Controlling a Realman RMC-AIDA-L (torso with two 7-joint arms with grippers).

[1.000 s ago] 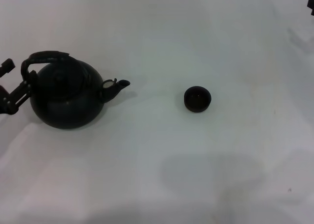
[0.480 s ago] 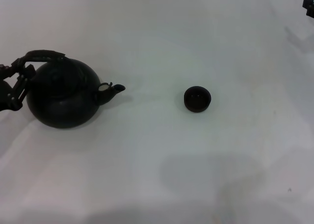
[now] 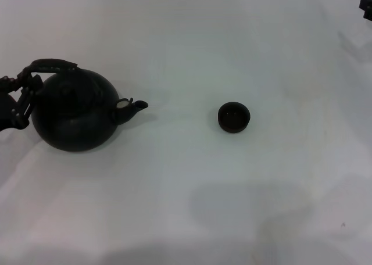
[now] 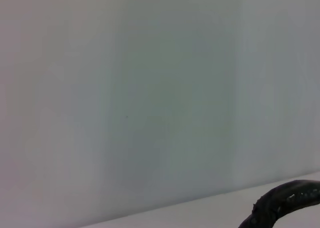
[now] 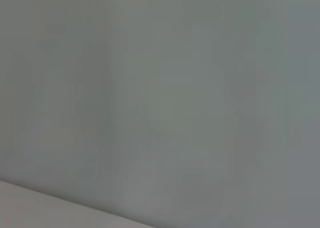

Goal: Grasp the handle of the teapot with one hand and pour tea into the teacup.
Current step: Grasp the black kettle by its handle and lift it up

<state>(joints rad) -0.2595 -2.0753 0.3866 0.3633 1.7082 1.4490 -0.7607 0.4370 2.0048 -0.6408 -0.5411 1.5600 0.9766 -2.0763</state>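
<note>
I see the pot (image 3: 74,117) on the bench (image 3: 192,207), on my left side. My left gripper (image 3: 23,93) is at the handle (image 3: 51,65) end, but I cannot tell if it is gripping. The cup (image 3: 233,117) sits well apart, past the spout (image 3: 132,107). My right gripper (image 3: 367,5) is parked at the far right edge.

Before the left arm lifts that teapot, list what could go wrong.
1. The left gripper meets the handle at its far end, off-centre, so the teapot may swing or slip when raised.
2. The teacup is tiny and stands well clear of the spout; a slightly misjudged pour would likely spill onto the white table.
</note>
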